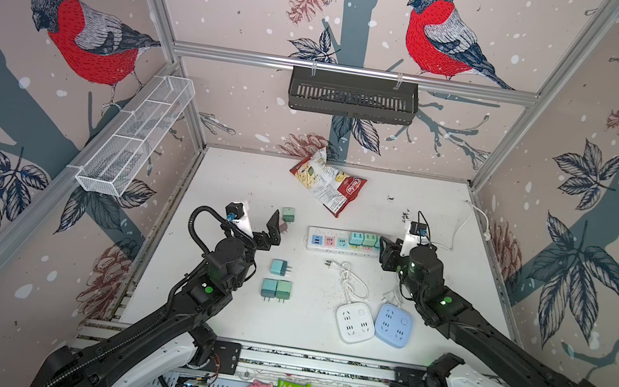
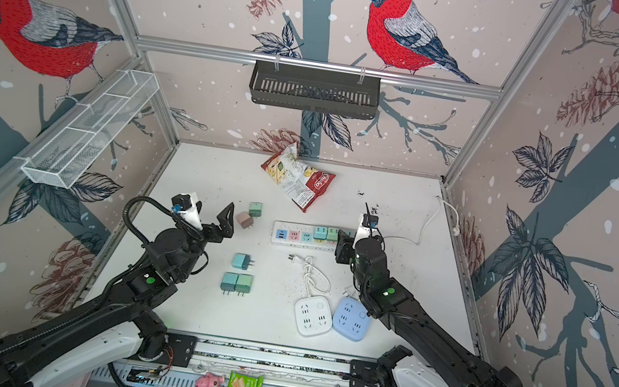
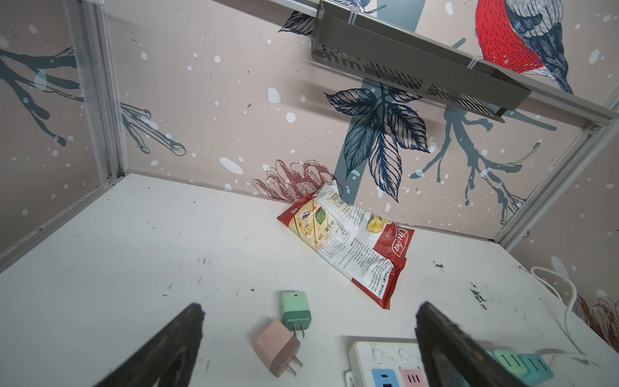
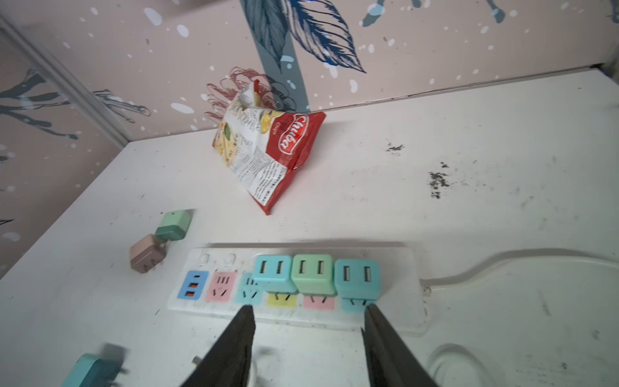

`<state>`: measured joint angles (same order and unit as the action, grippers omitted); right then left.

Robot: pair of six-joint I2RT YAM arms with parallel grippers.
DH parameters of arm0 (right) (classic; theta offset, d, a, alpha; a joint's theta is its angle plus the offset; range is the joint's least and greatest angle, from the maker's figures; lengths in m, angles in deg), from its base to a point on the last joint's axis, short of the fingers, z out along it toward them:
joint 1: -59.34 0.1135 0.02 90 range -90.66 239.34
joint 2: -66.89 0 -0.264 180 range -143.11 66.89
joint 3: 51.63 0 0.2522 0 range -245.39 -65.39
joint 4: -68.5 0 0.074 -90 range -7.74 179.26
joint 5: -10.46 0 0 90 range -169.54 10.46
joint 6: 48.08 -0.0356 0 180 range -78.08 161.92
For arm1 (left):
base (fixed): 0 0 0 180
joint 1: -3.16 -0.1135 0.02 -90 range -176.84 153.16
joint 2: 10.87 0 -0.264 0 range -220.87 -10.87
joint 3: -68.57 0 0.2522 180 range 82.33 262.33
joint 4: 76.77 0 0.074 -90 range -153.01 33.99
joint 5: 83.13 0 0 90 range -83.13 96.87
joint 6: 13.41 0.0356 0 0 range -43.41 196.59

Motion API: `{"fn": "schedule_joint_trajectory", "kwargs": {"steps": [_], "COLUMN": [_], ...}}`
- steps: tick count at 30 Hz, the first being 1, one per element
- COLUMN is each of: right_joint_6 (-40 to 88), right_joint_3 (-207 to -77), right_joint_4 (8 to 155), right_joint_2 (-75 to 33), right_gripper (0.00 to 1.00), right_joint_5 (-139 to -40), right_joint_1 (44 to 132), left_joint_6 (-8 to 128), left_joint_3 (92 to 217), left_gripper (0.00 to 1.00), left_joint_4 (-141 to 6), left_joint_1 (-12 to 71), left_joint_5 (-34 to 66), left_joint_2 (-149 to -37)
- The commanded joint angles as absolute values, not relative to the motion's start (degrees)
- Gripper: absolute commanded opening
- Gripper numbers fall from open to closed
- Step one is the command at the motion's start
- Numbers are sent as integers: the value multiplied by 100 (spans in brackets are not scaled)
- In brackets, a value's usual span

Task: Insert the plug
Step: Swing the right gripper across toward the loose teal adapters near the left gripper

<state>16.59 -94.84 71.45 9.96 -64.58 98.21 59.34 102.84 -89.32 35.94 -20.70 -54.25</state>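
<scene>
A white power strip (image 1: 341, 246) lies across the middle of the table, with three plug cubes (image 4: 315, 273), teal, green and teal, standing in its sockets. My right gripper (image 4: 308, 309) is open just in front of them, nothing between its fingers; both top views show it at the strip's right end (image 2: 343, 246). A loose green plug (image 3: 296, 310) and a pink plug (image 3: 276, 348) lie left of the strip. My left gripper (image 3: 310, 311) hangs wide open over these two, touching neither. Three more teal and green plugs (image 1: 277, 282) lie nearer the front.
A chips bag (image 1: 328, 185) lies at the back. A white square socket (image 1: 355, 322), a blue one (image 1: 394, 324) and a coiled white cable (image 1: 349, 276) sit under my right arm. A black basket (image 1: 352, 96) hangs on the back wall, a wire basket (image 1: 136, 133) on the left.
</scene>
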Motion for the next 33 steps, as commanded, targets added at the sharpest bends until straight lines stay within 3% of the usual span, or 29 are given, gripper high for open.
{"fn": "schedule_joint_trajectory", "kwargs": {"steps": [1,10,16,33], "right_joint_6": [1731,3035,3462,4220], "right_joint_3": [-9635,-10497,-10608,-12174], "right_joint_4": [7038,7072,6663,6879], "right_joint_2": [859,-877,-1534,-3961], "right_gripper": [55,57,57,51], "right_joint_5": [-6695,-7567,-8007,-8035], "right_joint_1": [10294,11360,11552,12098], "left_joint_6": [5645,5102,5078,5104], "left_joint_3": [10232,10140,10189,10298], "left_gripper": [98,98,98,98], "left_joint_4": [-8954,-8670,-8593,-8531], "left_joint_1": [3509,3179,3174,3181], "left_joint_5": [-2487,-2670,-2703,-2768], "left_joint_2": [-5406,-5260,-5186,-5386]}}
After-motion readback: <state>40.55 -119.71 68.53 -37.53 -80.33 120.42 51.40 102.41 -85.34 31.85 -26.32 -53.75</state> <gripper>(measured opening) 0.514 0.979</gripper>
